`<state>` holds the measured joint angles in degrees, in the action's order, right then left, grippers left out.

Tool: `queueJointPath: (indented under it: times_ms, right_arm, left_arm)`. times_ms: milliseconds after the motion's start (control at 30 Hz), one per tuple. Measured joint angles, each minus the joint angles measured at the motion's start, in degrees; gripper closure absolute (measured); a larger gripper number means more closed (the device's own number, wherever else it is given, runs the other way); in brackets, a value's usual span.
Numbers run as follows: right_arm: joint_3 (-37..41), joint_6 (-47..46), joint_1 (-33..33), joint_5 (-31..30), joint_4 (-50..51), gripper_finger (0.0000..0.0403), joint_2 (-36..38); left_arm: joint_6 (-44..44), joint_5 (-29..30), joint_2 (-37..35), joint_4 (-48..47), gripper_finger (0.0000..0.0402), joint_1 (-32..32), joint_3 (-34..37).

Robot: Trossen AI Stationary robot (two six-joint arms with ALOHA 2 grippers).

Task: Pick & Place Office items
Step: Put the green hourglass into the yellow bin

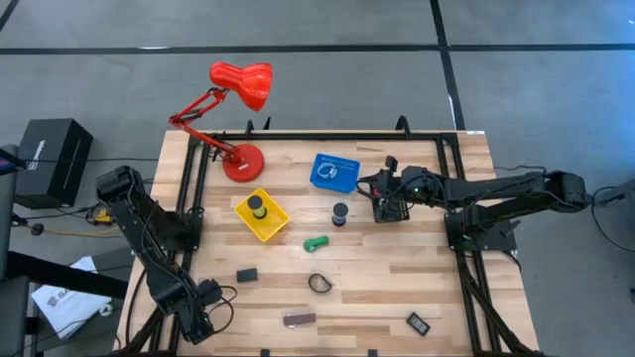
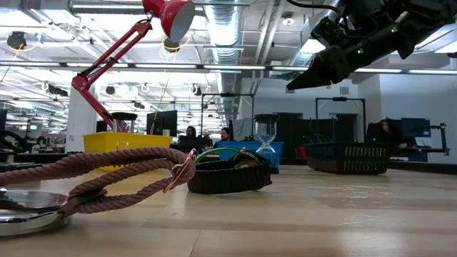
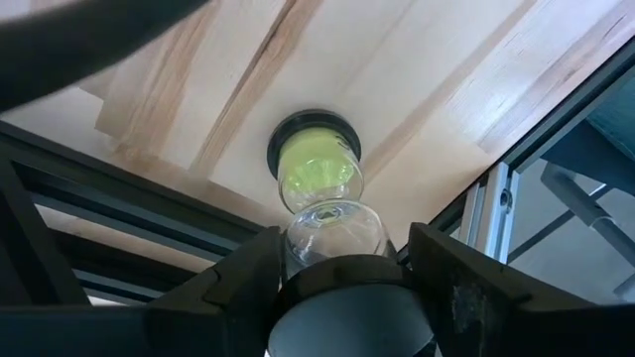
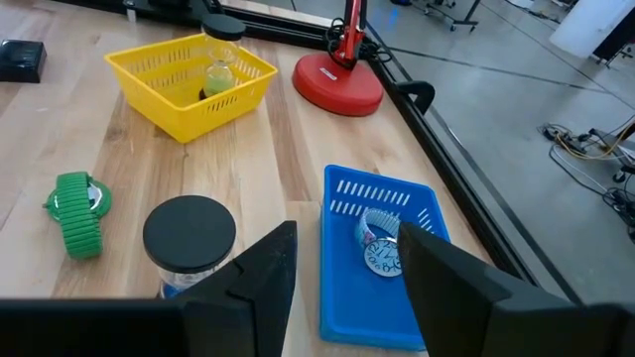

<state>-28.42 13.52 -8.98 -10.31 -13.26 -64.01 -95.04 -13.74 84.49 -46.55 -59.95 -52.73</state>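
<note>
Yellow basket (image 1: 275, 224), blue basket (image 1: 333, 173), three hourglasses, two watches

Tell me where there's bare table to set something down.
Bare wood lies right of the black loop, up to the black block near the front edge. It's crowded around the yellow basket, blue basket, green piece and red lamp base.

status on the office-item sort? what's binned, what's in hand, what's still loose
Done: one hourglass in the yellow basket, a watch in the blue basket.
In hand: left gripper is at a green-sand hourglass by the table edge, not lifted. Right gripper hangs open, empty.
Left: black-capped hourglass, green watch, black block, black loop, brownish bar, small black device.
</note>
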Motion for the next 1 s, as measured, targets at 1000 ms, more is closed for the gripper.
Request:
queueJointPath:
  times_ms: [1000]
  right_arm:
    - [0.0, 0.0, -0.1, 0.0, 0.0, 0.0235, 0.0]
  left_arm:
    - [21.6, 3.4, -0.2, -1.1, 0.0188, 16.2, -0.2]
